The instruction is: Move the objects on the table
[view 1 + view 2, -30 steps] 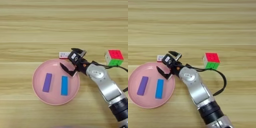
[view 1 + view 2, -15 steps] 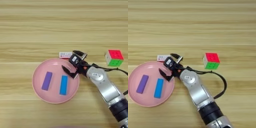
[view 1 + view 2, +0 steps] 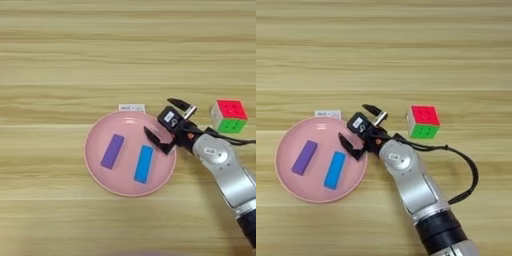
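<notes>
Nearest the lower edge of the light tan wooden table (image 3: 60, 55): the silver forearm, entering from bottom right. Next, the round pink plate (image 3: 100, 172), carrying a flat purple bar (image 3: 112, 151) and a flat blue bar (image 3: 143, 163), side by side, apart, both lying flat. At the plate's right rim: the right gripper (image 3: 170, 125), two black fingers spread wide and holding nothing, the lower finger over the rim, the upper one outside it.

Change noted: against the pictures of a second ago, the gripper sits further right, off the small white-and-red box (image 3: 132, 107), which lies uncovered just beyond the plate's far rim. Bars and plate shifted right too. Judgement: the gripper is dragging the plate to the right; the box appears ungrasped.

Farther right: the multicoloured puzzle cube with red top face (image 3: 423, 121), well clear of the plate, untouched.
</notes>
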### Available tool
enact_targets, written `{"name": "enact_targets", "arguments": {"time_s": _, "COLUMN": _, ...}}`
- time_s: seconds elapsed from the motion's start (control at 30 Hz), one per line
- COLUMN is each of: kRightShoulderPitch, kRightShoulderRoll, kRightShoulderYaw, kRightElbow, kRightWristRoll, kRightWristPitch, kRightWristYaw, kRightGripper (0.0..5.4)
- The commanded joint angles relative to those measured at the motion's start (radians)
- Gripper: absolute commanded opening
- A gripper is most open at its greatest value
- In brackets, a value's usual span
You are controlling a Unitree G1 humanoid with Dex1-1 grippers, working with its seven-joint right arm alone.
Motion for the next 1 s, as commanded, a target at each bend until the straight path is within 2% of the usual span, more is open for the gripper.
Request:
{"name": "enact_targets", "arguments": {"time_s": 0.03, "kRightShoulderPitch": -0.024, "kRightShoulderRoll": -0.038, "kRightShoulderYaw": -0.049, "kRightElbow": -0.076, "kRightWristRoll": 0.005, "kRightWristPitch": -0.012, "kRightWristYaw": -0.008, "kRightGripper": 5.36}}
{"name": "enact_targets", "arguments": {"time_s": 0.4, "kRightShoulderPitch": 0.014, "kRightShoulderRoll": -0.092, "kRightShoulderYaw": -0.128, "kRightElbow": -0.098, "kRightWristRoll": 0.003, "kRightWristPitch": -0.006, "kRightWristYaw": -0.015, "kRightGripper": 5.36}}
{"name": "enact_targets", "arguments": {"time_s": 1.0, "kRightShoulderPitch": 0.032, "kRightShoulderRoll": -0.167, "kRightShoulderYaw": -0.253, "kRightElbow": -0.066, "kRightWristRoll": -0.009, "kRightWristPitch": -0.020, "kRightWristYaw": -0.051, "kRightGripper": 5.36}}
